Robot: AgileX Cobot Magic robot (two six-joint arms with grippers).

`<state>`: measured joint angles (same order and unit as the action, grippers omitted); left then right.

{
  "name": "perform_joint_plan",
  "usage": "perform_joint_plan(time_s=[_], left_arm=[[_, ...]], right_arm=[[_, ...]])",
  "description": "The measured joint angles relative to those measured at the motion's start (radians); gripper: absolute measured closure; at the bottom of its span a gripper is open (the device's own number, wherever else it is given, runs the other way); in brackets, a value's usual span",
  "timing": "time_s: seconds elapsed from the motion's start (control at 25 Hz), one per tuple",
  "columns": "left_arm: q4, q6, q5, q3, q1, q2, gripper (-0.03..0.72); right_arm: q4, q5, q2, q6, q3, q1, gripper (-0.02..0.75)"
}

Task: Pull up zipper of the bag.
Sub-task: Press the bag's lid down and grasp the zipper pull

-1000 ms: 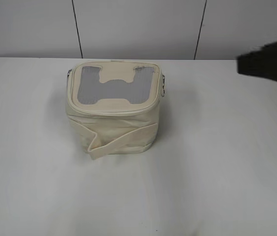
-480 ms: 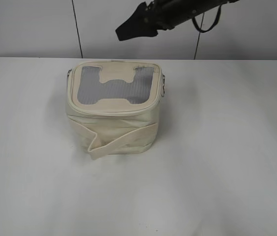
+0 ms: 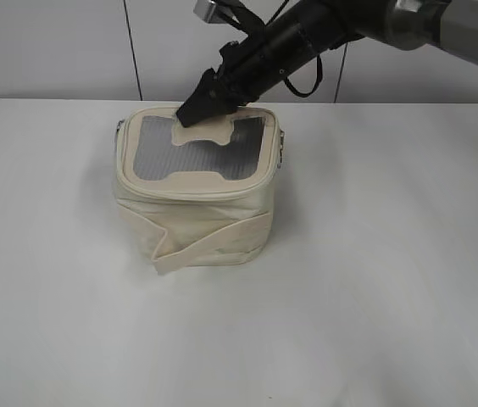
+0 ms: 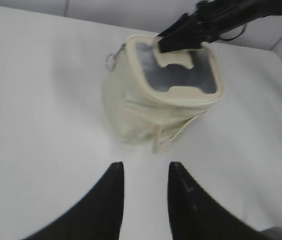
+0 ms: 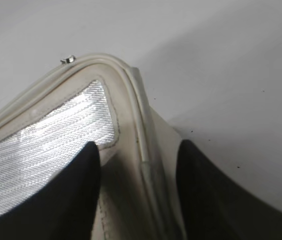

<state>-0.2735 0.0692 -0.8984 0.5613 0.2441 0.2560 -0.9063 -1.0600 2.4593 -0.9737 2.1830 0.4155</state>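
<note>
The cream bag (image 3: 197, 212) stands on the white table, its grey window panel (image 3: 192, 153) facing up. The zipper line (image 3: 197, 193) runs round the lid rim. A silver ring (image 4: 112, 61) hangs at the bag's left back corner, and another silver piece (image 3: 283, 146) shows on its right side. My right gripper (image 3: 190, 114) reaches in from the upper right to the lid's back edge. In the right wrist view it (image 5: 138, 150) is open, its fingers straddling the rim and zipper (image 5: 141, 130). My left gripper (image 4: 145, 172) is open and empty, well short of the bag (image 4: 146, 115).
A flat strap band (image 3: 209, 246) hangs loosely across the bag's front side. The white table (image 3: 391, 280) extends around the bag. A grey panelled wall (image 3: 52, 51) stands behind the table's back edge.
My right arm has swung in from the right edge, passed above and behind the bag, and come down onto the lid's back edge. The bag has not moved.
</note>
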Motion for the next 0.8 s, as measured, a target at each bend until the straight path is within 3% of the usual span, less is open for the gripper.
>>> perform_joint_plan(time_s=[0.08, 0.16, 0.28, 0.4, 0.52, 0.6, 0.68, 0.8], left_arm=[[-0.023, -0.009, 0.143, 0.0, 0.092, 0.085, 0.446], [-0.021, -0.014, 0.296, 0.001, 0.175, 0.191, 0.448], [0.016, -0.023, 0.473, 0.023, 0.258, 0.362, 0.477], [0.029, -0.088, 0.529, 0.077, 0.255, 0.533, 0.511], [-0.007, -0.19, 0.533, 0.152, 0.183, 0.687, 0.522], [-0.125, -0.358, 0.521, 0.205, 0.095, 0.764, 0.524], [-0.353, -0.596, 0.459, 0.259, -0.016, 0.856, 0.526], [-0.784, -1.054, 0.217, 0.304, -0.262, 1.017, 0.529]], right_arm=[[0.004, -0.003, 0.0, 0.002, 0.004, 0.0, 0.575], [0.005, -0.015, 0.0, 0.003, 0.007, 0.0, 0.678], [0.005, -0.019, 0.0, 0.004, 0.007, 0.0, 0.682], [0.004, -0.02, 0.0, 0.005, 0.007, 0.0, 0.682], [0.003, -0.024, 0.0, 0.009, 0.007, 0.0, 0.682], [0.003, -0.028, 0.0, 0.011, 0.007, 0.0, 0.682], [0.003, -0.029, 0.0, 0.011, 0.007, 0.0, 0.682], [0.003, -0.03, 0.0, 0.011, 0.007, 0.0, 0.682]])
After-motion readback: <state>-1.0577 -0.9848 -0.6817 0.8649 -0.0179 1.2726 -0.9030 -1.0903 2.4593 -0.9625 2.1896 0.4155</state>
